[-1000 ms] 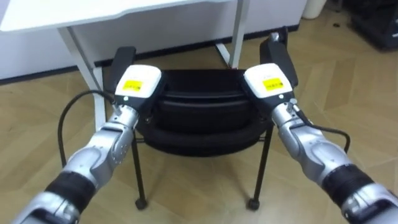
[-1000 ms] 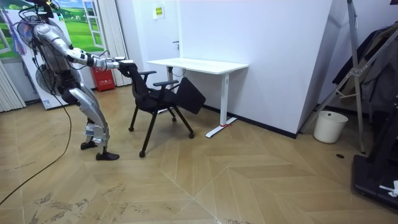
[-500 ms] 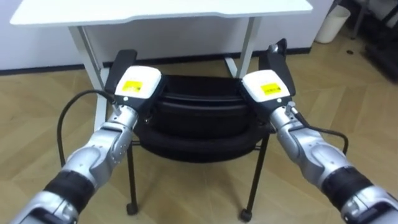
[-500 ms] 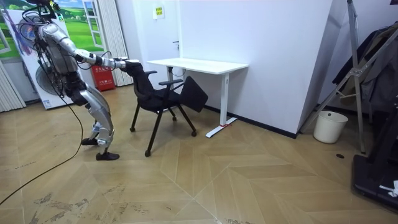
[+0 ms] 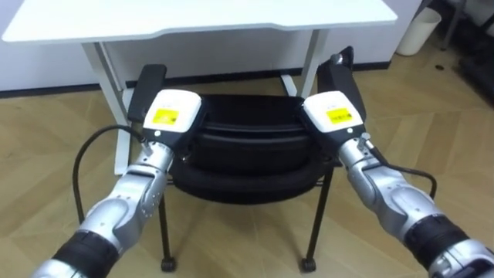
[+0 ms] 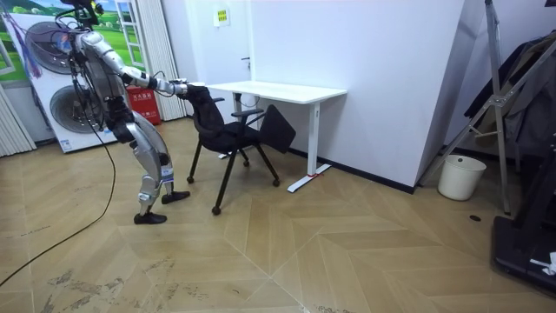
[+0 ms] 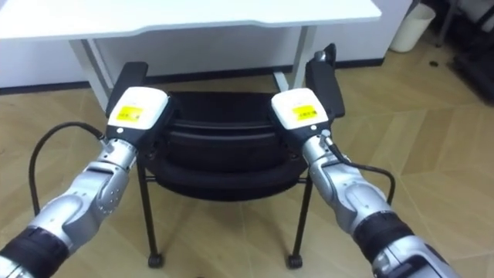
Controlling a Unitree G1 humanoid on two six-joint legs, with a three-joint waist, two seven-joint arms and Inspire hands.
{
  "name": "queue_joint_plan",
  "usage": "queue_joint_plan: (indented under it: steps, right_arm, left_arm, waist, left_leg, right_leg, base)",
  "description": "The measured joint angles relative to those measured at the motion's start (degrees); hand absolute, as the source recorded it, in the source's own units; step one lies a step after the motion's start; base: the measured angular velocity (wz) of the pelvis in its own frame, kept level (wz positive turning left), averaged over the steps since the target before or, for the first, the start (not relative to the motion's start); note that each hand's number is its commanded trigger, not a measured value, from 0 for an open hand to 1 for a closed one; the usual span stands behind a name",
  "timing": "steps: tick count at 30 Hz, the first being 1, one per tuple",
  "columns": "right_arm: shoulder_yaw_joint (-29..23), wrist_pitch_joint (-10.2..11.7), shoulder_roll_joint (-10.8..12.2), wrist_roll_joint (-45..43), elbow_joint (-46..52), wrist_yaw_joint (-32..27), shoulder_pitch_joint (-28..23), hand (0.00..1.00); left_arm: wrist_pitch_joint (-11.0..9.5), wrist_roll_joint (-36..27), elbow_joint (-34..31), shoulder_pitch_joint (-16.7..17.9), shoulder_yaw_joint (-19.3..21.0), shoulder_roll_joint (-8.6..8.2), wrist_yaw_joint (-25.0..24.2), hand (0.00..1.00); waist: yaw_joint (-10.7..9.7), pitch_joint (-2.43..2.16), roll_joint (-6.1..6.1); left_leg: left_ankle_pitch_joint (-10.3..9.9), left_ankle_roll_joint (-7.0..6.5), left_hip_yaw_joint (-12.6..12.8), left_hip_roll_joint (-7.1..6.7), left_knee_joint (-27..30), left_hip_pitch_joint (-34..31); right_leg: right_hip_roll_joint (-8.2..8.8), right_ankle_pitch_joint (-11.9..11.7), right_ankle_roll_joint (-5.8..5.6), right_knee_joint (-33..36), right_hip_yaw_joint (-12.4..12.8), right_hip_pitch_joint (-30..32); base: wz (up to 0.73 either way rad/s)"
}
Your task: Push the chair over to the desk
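Note:
A black chair (image 5: 247, 135) on castors stands in front of me, its backrest toward me and its seat facing the white table (image 5: 201, 17). My left hand (image 5: 171, 113) rests on the left end of the backrest's top. My right hand (image 5: 333, 114) rests on the right end. Both show only their white backs with yellow labels. The armrests (image 5: 147, 83) stick out forward past each hand. In the room view I stand mid-stride behind the chair (image 6: 228, 135), arms stretched out to its back, close to the table (image 6: 278, 89).
The table's white legs (image 5: 109, 77) stand to either side of the chair's front. A white bin (image 6: 458, 176) stands by the wall at the room view's right, near a dark stand (image 6: 512, 104). Wooden floor lies open on both sides of the chair.
I have stepped forward and the chair has rolled toward the table with both hands still on its backrest. Its front now reaches under the table's edge.

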State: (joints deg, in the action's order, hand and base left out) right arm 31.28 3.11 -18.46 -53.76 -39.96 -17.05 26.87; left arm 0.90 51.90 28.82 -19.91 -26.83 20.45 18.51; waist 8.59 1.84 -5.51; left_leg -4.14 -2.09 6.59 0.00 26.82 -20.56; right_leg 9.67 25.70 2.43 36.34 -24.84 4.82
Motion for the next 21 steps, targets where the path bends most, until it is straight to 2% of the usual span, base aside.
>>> queue_joint_plan:
  steps: [3,4,6,7,8,9,10,12,13,14,15,16,17,18,19,20,21]
  right_arm:
    - [0.0,-0.2,0.0,-0.2,1.2,0.0,-0.2,1.0]
    - [0.0,-0.2,-0.2,-0.2,1.2,0.0,0.0,1.0]
    - [0.0,-0.3,-0.4,0.0,1.2,0.0,0.3,1.0]
    - [0.1,-0.4,-0.4,0.4,1.1,0.1,0.2,1.0]
    - [0.1,-0.4,-0.2,0.8,1.1,0.2,0.2,1.0]
    - [0.1,-0.4,-0.2,0.9,1.0,0.2,0.2,1.0]
    - [0.1,-0.4,-0.1,1.4,0.8,0.0,0.2,1.0]
    - [0.1,-0.5,0.3,1.7,0.1,-0.7,0.1,1.0]
    - [0.1,-0.6,0.4,1.9,-0.2,-1.1,0.0,1.0]
    - [0.1,-0.7,0.5,2.1,-0.1,-1.5,-0.3,1.0]
    - [0.0,-0.9,0.8,2.1,-0.1,-1.7,-0.2,1.0]
    - [0.0,-1.7,1.2,2.0,-0.1,-2.1,-0.2,1.0]
    - [0.1,-1.9,1.5,1.9,-0.5,-2.7,-0.1,1.0]
    - [0.1,-1.9,1.7,1.9,-0.8,-3.0,-0.2,1.0]
    - [0.2,-1.9,2.3,1.9,-1.8,-3.5,-0.2,1.0]
    - [0.2,-1.9,3.1,1.9,-2.8,-3.9,-0.2,1.0]
    - [0.3,-1.8,3.3,1.9,-3.0,-4.0,-0.3,1.0]
  left_arm:
    - [0.5,0.0,-2.1,1.0,0.5,0.56,-0.6,1.0]
    - [0.4,0.0,-2.4,1.0,0.7,0.67,-0.7,1.0]
    - [0.2,0.0,-2.5,0.8,1.2,0.43,-1.3,1.0]
    - [-0.1,0.1,-2.6,0.5,1.2,0.65,-1.8,1.0]
    - [-0.1,0.2,-3.0,0.5,1.2,0.99,-2.2,1.0]
    - [-0.1,0.2,-3.2,0.5,1.2,1.09,-2.4,1.0]
    - [-0.2,0.3,-3.2,0.0,1.2,1.24,-2.9,1.0]
    - [-0.3,0.7,-3.1,-0.2,1.2,1.26,-3.2,1.0]
    - [-0.8,1.1,-2.6,-0.6,1.2,1.26,-3.1,1.0]
    - [-1.1,1.2,-2.2,-1.1,0.8,1.34,-3.1,1.0]
    - [-1.3,1.3,-1.9,-1.3,0.9,1.43,-3.0,1.0]
    - [-1.9,1.3,-0.9,-2.1,1.0,1.51,-2.9,1.0]
    - [-2.6,1.1,0.5,-2.9,0.9,1.5,-2.8,1.0]
    - [-2.9,1.1,1.0,-3.0,0.8,1.51,-2.7,1.0]
    - [-3.6,1.1,2.2,-3.3,0.7,1.51,-2.0,1.0]
    - [-3.9,1.1,3.2,-3.3,0.6,1.51,-1.5,1.0]
    - [-4.0,1.1,3.4,-3.2,0.7,1.53,-1.4,1.0]
  waist:
    - [-0.5,-0.2,-0.95]
    - [-0.2,-0.22,-1.55]
    - [0.7,-0.07,-1.81]
    - [1.3,0.13,-2.07]
    - [1.4,0.22,-2.24]
    - [1.4,0.21,-2.22]
    - [1.4,0.3,-2.13]
    - [1.5,0.49,-1.67]
    - [1.5,1.12,-0.83]
    - [1.5,1.17,-0.54]
    - [1.7,1.11,-0.66]
    - [1.9,1.33,-0.33]
    - [1.8,1.68,0.3]
    - [1.6,1.66,0.4]
    - [1.1,1.65,0.42]
    - [1.1,1.62,0.44]
    - [1.0,1.57,0.53]
  left_leg:
    - [-2.1,-0.97,1.2,-1.31,0.8,1.2]
    - [-3.3,-1.27,1.9,-1.72,1.2,1.6]
    - [-5.5,-1.6,2.9,-1.78,3.8,1.9]
    - [-7.5,-1.73,3.3,-1.67,6.1,2.0]
    - [-9.5,-1.88,3.2,-1.63,8.0,2.3]
    - [-10.4,-1.94,2.7,-1.54,8.9,2.3]
    - [-11.7,-2.06,2.2,-1.38,9.9,2.7]
    - [-13.2,-2.06,1.2,-0.87,10.5,4.1]
    - [-14.1,-2.12,-0.1,-0.52,10.6,5.3]
    - [-14.7,-2.31,-1.0,-0.39,10.3,5.7]
    - [-14.8,-2.24,-1.1,-0.33,10.0,5.9]
    - [-15.4,-1.97,-1.3,0.06,9.8,6.5]
    - [-15.9,-1.38,-2.3,0.52,9.9,7.3]
    - [-16.0,-1.03,-3.0,0.75,9.9,7.7]
    - [-16.3,-0.14,-4.0,1.44,9.6,8.6]
    - [-17.1,0.98,-5.0,1.9,9.3,10.1]
    - [-17.5,1.54,-5.6,2.15,9.3,10.4]
  right_leg:
    - [1.91,1.2,-1.46,0.1,-0.4,-1.5]
    - [2.85,1.8,-2.09,1.5,0.3,-1.5]
    - [4.47,1.6,-3.01,6.9,1.1,-0.4]
    - [5.99,0.7,-4.05,11.6,1.4,0.8]
    - [7.21,-0.6,-4.31,15.8,1.3,1.6]
    - [7.5,-1.3,-4.2,17.4,1.2,1.9]
    - [8.05,-3.1,-3.97,19.6,1.0,2.1]
    - [7.71,-6.3,-3.6,21.4,1.1,2.1]
    - [7.41,-9.2,-3.67,23.5,1.4,2.9]
    - [7.15,-8.8,-4.42,25.3,2.2,5.0]
    - [6.82,-7.7,-4.37,25.8,3.1,6.7]
    - [6.0,-6.1,-4.01,25.7,4.5,10.2]
    - [5.48,-5.5,-3.89,23.4,4.8,12.8]
    - [5.06,-5.5,-3.92,21.3,5.0,13.8]
    - [4.0,-5.8,-3.79,15.4,5.7,15.3]
    - [2.89,-7.5,-3.64,7.8,7.1,15.8]
    - [2.39,-8.9,-3.61,3.8,7.7,15.8]
  base:
    - [0.05]
    - [-0.16]
    - [-0.19]
    - [-0.1]
    - [-0.03]
    - [0.08]
    - [0.08]
    - [0.07]
    - [0.13]
    - [0.11]
    - [0.09]
    - [0.13]
    - [0.25]
    - [0.48]
    - [0.47]
    - [0.43]
    - [0.42]
